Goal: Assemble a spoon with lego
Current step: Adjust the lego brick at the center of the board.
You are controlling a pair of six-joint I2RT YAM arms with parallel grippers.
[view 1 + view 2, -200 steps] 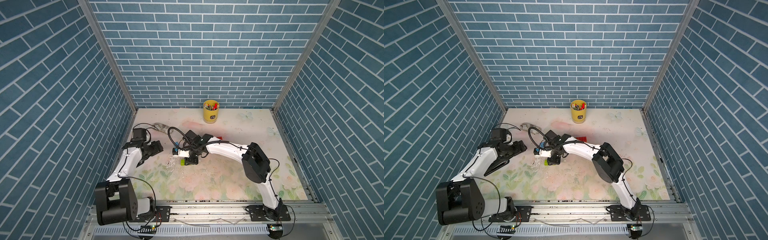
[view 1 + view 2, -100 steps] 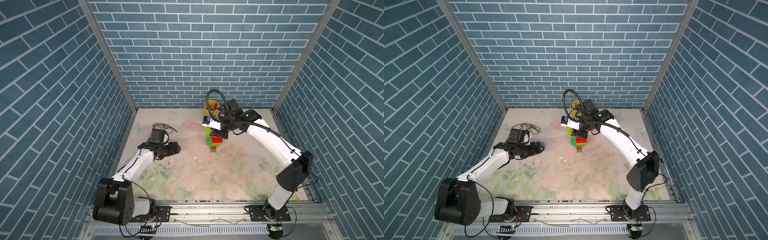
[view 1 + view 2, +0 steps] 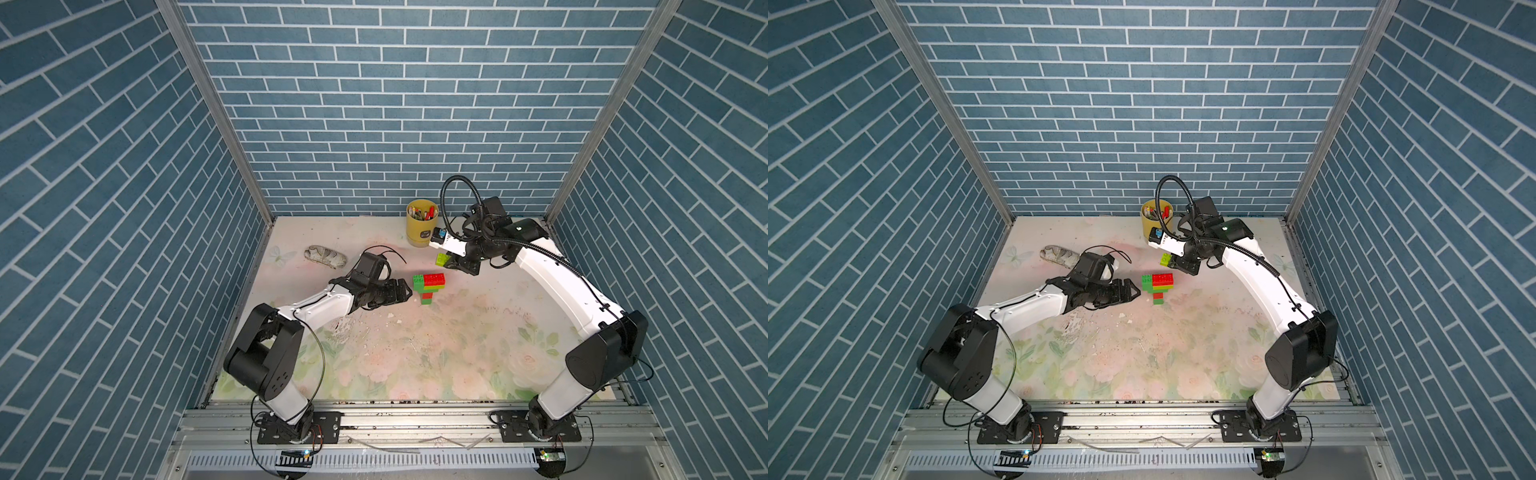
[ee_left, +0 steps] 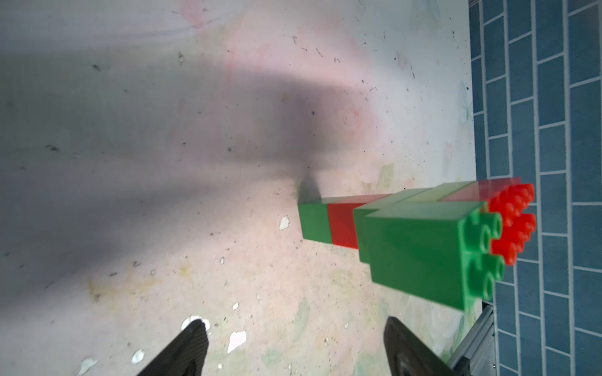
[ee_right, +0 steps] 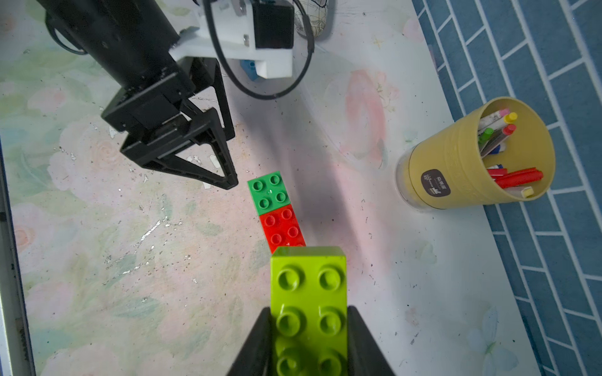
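Observation:
A partly joined spoon [image 3: 428, 286] [image 3: 1158, 286] stands upright mid-table: a narrow green-and-red stem under a wider head topped by a green square and a red oblong. The left wrist view shows the spoon [image 4: 417, 247] just beyond my jaws. My left gripper [image 3: 405, 291] [image 3: 1133, 293] [image 4: 294, 335] [image 5: 229, 159] is open and empty, close beside the spoon on its left. My right gripper [image 3: 451, 264] [image 3: 1173, 264] [image 5: 309, 312] is shut on an oblong lime lego brick [image 3: 441, 258] [image 3: 1166, 258] [image 5: 309, 283], held above the table behind and right of the spoon [image 5: 277, 211].
A yellow cup of pens [image 3: 422, 224] [image 3: 1154, 216] [image 5: 472, 156] stands at the back wall near my right gripper. A grey crumpled lump [image 3: 325, 254] [image 3: 1059, 254] lies at the back left. Blue brick-patterned walls close in three sides.
My right arm swung from the table's left-middle to the back right, carrying the lime brick. My left arm stretched out until its gripper came beside the spoon.

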